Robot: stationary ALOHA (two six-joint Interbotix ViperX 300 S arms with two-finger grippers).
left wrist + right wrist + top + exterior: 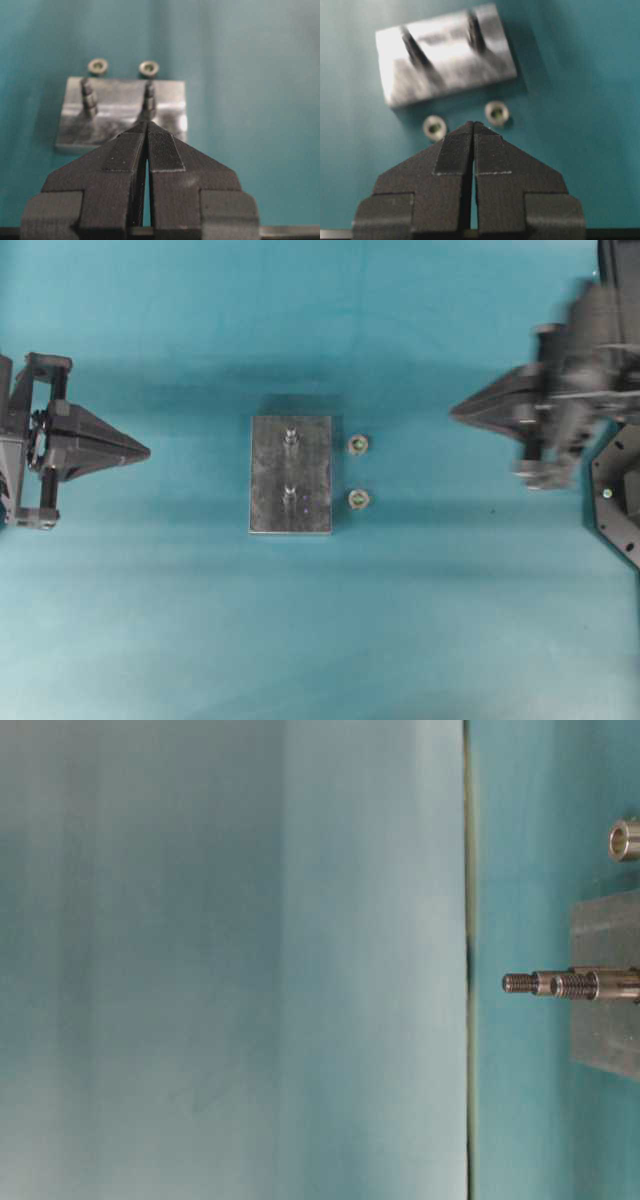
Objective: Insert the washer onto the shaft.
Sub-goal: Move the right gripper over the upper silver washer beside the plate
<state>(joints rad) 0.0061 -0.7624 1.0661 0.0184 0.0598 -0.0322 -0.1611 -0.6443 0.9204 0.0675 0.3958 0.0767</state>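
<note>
A grey metal block (290, 475) lies mid-table with two upright shafts, one far (290, 438) and one near (290, 494). Two small washers lie on the cloth just right of it, one far (359, 445) and one near (359, 500). My left gripper (146, 451) is shut and empty, well left of the block. My right gripper (456, 411) is shut and empty, right of the washers and blurred. The right wrist view shows the block (445, 52), both washers (497, 112) (435, 127) and the shut fingertips (472, 123). The left wrist view shows the block (120, 112) beyond the shut gripper (146, 122).
The teal cloth (320, 640) covers the table. A black robot base (615, 500) sits at the right edge. The table-level view shows the shafts (560, 984) sideways and one washer (625, 839).
</note>
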